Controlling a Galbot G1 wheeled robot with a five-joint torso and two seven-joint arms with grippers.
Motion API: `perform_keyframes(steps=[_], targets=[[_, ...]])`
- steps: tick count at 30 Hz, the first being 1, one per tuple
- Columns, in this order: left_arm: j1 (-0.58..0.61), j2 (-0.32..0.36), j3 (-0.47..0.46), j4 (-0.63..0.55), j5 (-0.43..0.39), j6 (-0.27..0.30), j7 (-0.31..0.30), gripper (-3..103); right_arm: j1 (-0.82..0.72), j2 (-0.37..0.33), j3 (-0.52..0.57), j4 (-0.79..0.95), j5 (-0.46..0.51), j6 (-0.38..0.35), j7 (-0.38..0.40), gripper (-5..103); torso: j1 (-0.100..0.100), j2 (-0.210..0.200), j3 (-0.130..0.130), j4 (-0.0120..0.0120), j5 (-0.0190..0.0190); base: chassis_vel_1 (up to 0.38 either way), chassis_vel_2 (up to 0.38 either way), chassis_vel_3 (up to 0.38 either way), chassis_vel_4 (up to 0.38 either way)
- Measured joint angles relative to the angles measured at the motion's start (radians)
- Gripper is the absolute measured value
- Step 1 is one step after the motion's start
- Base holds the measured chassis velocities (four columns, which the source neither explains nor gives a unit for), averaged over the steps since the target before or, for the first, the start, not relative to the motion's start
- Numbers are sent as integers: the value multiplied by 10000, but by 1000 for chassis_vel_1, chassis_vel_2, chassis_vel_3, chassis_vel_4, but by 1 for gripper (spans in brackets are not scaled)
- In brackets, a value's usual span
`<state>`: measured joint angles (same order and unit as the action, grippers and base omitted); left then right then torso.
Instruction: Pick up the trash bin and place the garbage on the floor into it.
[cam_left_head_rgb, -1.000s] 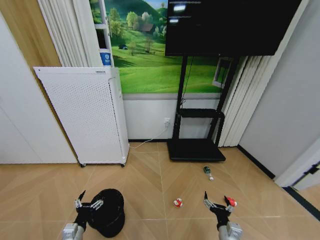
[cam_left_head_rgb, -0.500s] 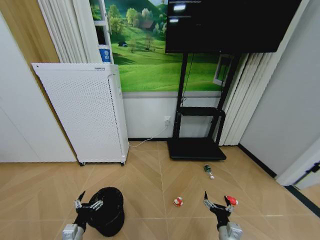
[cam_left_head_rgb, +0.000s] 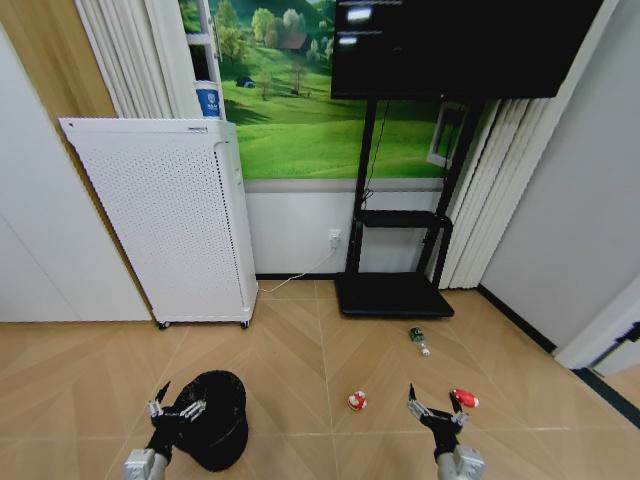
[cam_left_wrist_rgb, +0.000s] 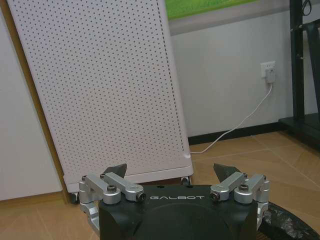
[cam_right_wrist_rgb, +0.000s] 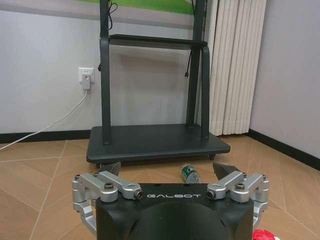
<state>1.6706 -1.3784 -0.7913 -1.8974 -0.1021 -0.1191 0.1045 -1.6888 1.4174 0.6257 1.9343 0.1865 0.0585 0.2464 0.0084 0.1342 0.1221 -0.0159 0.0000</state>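
Here, small black round trash bin (cam_left_head_rgb: 213, 420) beside spread-fingered left end effector (cam_left_head_rgb: 176, 406); right end effector (cam_left_head_rgb: 433, 408) likewise apart.

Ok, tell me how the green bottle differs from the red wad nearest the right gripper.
The green bottle is dark, elongated and lies near the TV stand; the red wad is bright, rounder and lies right beside the right gripper. Both lie loose on the floor.
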Motion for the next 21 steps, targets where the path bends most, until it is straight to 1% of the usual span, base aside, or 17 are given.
perform_keyframes(steps=[1, 2, 3, 4, 7, 9, 10, 11, 12, 13, 14, 15, 16, 18, 19, 20, 21], targets=[[5, 2, -46, 0, 136, -134, 83, 95, -1, -7, -1, -4, 0, 1, 0, 100, -10, -50, -39, 0, 0, 0, 0, 0, 0], [-10, 10, -76, 0, 240, -259, 123, 97, 0, -9, -1, -9, 0, 2, 0, 100, -14, -70, -56, 1, 0, 0, 0, 0, 0], [-10, 10, -76, 0, 240, -259, 123, 97, 0, -9, -1, -9, 0, 2, 0, 100, -14, -70, -56, 1, 0, 0, 0, 0, 0], [-46, 22, -91, -2, 314, -409, 144, 99, 0, -10, -5, -15, 0, 4, 0, 100, -18, -88, -73, -1, 1, 0, 0, 0, 0], [-47, 34, -95, -45, 400, -463, 122, 100, 0, -8, -10, -20, 0, 7, 0, 100, -19, -99, -82, -1, 0, 0, 0, 0, 0], [81, 52, -113, -166, 622, -452, -151, 100, 4, -5, -9, -22, 5, 10, 0, 100, -18, -99, -82, -1, -1, 0, 0, 0, 0], [81, 52, -113, -166, 622, -452, -151, 100, 4, -5, -9, -22, 5, 10, 0, 100, -18, -99, -82, -1, -1, 0, 0, 0, 0], [321, 79, -160, -332, 725, -250, -388, 100, 14, -7, 3, -29, 17, 13, 0, 100, -18, -96, -80, -2, -1, 0, 0, 0, 0], [535, 105, -229, -461, 740, 40, -469, 100, 18, -21, 18, -38, 29, 20, -1, 100, -17, -91, -77, -2, -1, 0, 0, 0, 0], [535, 105, -229, -461, 740, 40, -469, 100, 18, -21, 18, -38, 29, 20, -1, 100, -17, -91, -77, -2, -1, 0, 0, 0, 0], [931, 150, -383, -606, 713, 401, -492, 100, 24, -43, 58, -66, 54, 40, 0, 100, -16, -83, -72, 1, 1, 0, 0, 0, 0], [1209, 176, -527, -671, 595, 526, -449, 100, 35, -58, 91, -104, 71, 76, 0, 100, -14, -77, -67, 3, 0, 0, 0, 0, 0], [1209, 176, -527, -671, 595, 526, -449, 100, 35, -58, 91, -104, 71, 76, 0, 100, -14, -77, -67, 3, 0, 0, 0, 0, 0], [1820, 246, -812, -941, -52, 971, -288, 101, 58, -64, 143, -193, 82, 137, -1, 100, -11, -64, -59, 0, 1, 0, 0, 0, 0], [2127, 290, -892, -1147, -580, 1299, -176, 99, 62, -64, 145, -229, 88, 150, -2, 100, -8, -58, -55, 1, 2, 0, 0, 0, 0], [2127, 290, -892, -1147, -580, 1299, -176, 99, 62, -64, 145, -229, 88, 150, -2, 100, -8, -58, -55, 1, 2, 0, 0, 0, 0], [2407, 337, -947, -1341, -1281, 1746, -88, 98, 68, -61, 143, -266, 90, 164, -8, 100, -6, -52, -52, 2, 2, 0, 0, 0, 0]])
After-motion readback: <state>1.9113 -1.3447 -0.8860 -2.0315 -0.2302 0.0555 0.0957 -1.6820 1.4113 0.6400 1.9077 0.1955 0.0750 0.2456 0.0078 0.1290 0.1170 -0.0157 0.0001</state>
